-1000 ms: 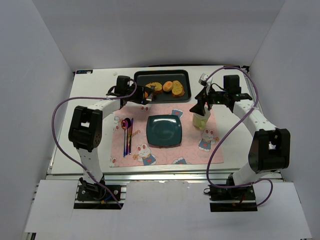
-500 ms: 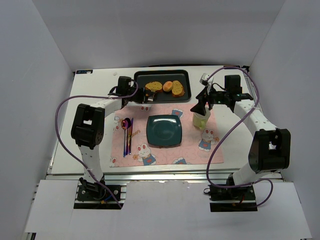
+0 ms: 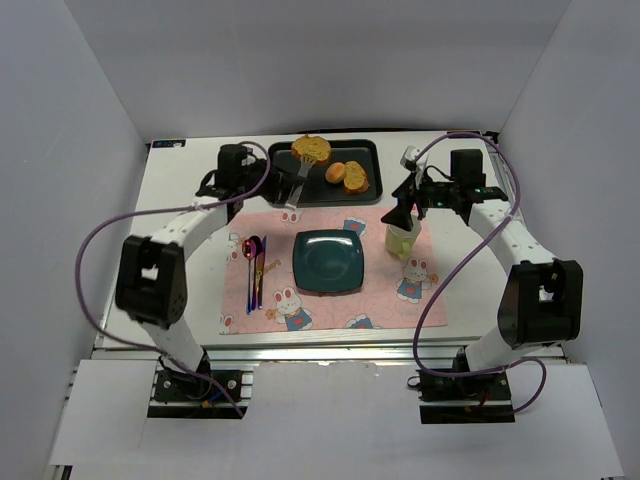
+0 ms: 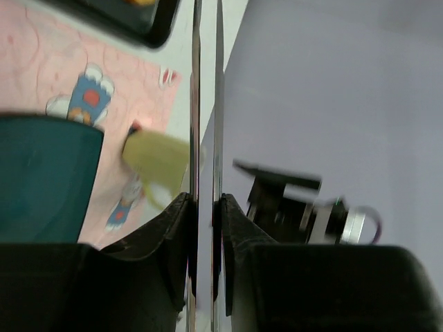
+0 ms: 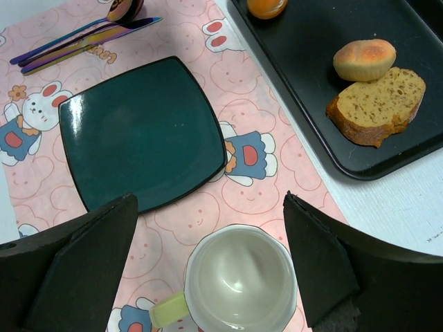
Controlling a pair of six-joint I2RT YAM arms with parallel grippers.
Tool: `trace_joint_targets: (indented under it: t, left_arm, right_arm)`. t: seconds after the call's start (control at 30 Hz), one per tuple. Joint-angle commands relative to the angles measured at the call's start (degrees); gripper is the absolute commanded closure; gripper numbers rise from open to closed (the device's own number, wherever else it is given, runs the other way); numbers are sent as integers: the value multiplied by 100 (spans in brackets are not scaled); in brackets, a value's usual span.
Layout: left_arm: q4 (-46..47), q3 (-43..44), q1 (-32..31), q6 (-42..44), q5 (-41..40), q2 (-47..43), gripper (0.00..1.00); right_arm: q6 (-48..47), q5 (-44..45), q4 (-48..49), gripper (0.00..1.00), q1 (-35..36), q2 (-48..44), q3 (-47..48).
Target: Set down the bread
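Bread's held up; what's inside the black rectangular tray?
A round roll, an oval toasted slice, an orange piece at frame edge; metal tongs hide part of its left end.

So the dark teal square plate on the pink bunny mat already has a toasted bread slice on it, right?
Not quite. The dark teal square plate on the pink bunny mat has nothing on it yet, as the right wrist view shows.

Overhead view from behind; both wrist views close, sharing the plate (image 5: 138, 131).
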Motion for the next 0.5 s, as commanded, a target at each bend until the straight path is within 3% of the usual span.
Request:
trace_joint_targets:
  t: [0.0, 0.17, 0.3, 0.47]
  left_arm:
    - [-645, -489, 8, 1366, 395, -1141, 100]
    - [-2825, -1488, -18, 3151, 570, -2204, 100]
    - [-2801, -2429, -158, 2820, 1010, -3398, 100]
    - [-2951, -2810, -317, 2635, 1116, -3788, 100]
  right_arm:
    - [-128, -191, -98, 11, -41, -202, 90]
    - [-164, -252, -150, 11, -41, -168, 142]
    - [-120, -288, -194, 11, -41, -80, 239]
    - [-67, -358, -221, 11, -32, 17, 327]
